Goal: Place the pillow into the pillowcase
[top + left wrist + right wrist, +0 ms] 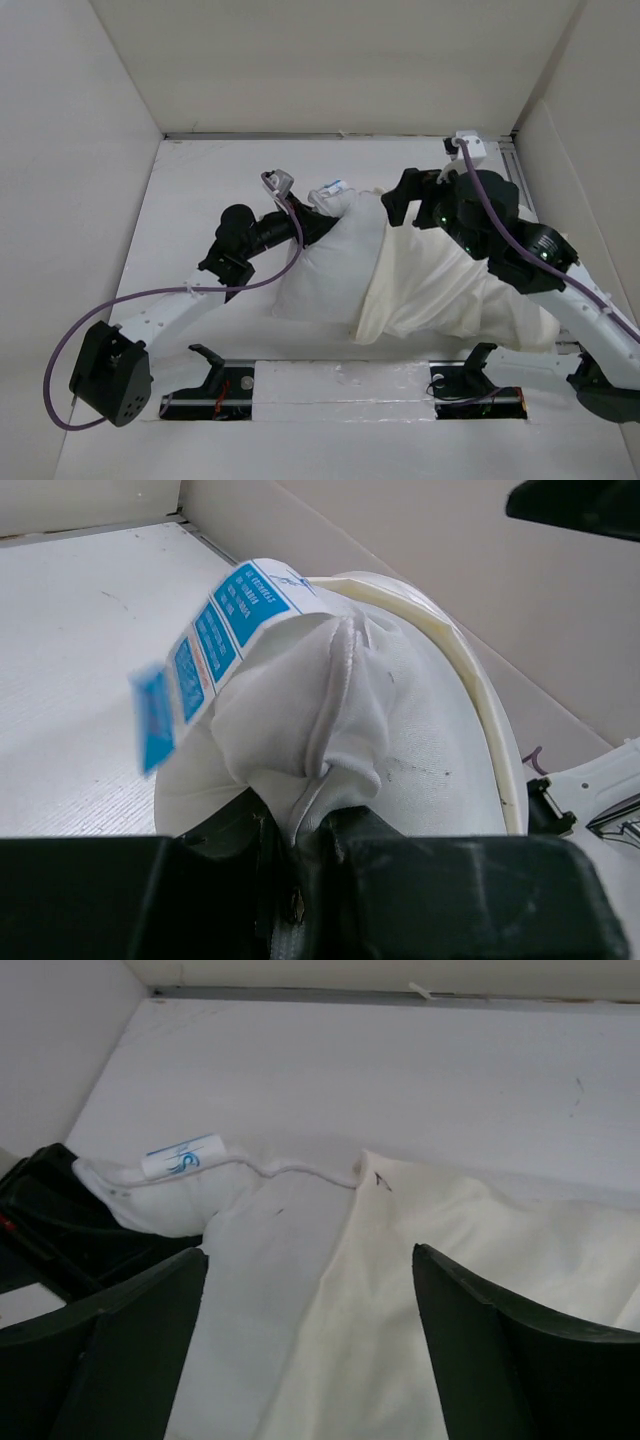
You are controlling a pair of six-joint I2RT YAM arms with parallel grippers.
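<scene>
The left gripper (pixel 300 830) is clamped on the far-left corner of the pillow (pixel 325 265). In the left wrist view, white fabric bunches into a fold between its 2 fingers, with a blue-printed tag (pixel 215 630) sticking up just above. That corner is lifted well off the table (pixel 200 200).

The pillow lies with its long axis running left to right across the table, tilted slightly so the left end sits nearer the far wall. Its left part is bare. The rest is inside the pillowcase (pixel 450 290), whose mouth opens leftward. The mouth's edge crosses the pillow from far side to near side, about a third of the way along from the bare end.

The right gripper (pixel 310 1260) hangs over the far end of that edge with its 2 fingers spread wide, holding nothing. In its own camera, cream cloth lies beneath and between the fingers, and the bare pillow runs off to the left.

The task looks well over half done, with 1 bare end left to cover. The uncovered part lies left of the right fingers, along the pillow's long axis. The next move probably means taking the case edge directly below and drawing it left toward the held corner. The right arm is the nearer one to that edge. The left arm's grip would serve as the anchor.
</scene>
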